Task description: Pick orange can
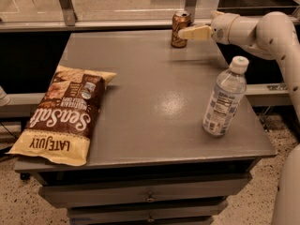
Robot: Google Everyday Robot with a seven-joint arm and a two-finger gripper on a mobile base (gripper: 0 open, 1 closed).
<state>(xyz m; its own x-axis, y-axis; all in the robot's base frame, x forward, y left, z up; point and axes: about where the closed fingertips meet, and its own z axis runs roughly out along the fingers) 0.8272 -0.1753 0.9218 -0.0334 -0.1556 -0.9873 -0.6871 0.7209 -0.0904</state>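
Orange-copper metal with a silver top, the orange can (177,22) stands upright at the far edge of the grey counter (154,102), close to the rail behind it. The gripper (194,32) is at the can's right side and level with its middle. Its pale tip crosses in front of the can's lower right part and hides that patch. Whatever lies behind the can is hidden, so I cannot tell whether the wide-open gripper is already around the can, nor whether it touches it. The white arm (262,29) runs off to the right and down, cut off by the picture's edge. A clear water bottle (224,104) with a white cap stands upright near the counter's right front; its label is too blurred to read. On the left lies a flat brown and yellow chip bag (63,114), its large lettering upside down from here and its near corner hanging just over the counter's front edge; the smaller print cannot be made out. Below the counter top, drawer fronts (150,198) sit in shadow, and the lowest is cut off at the bottom.
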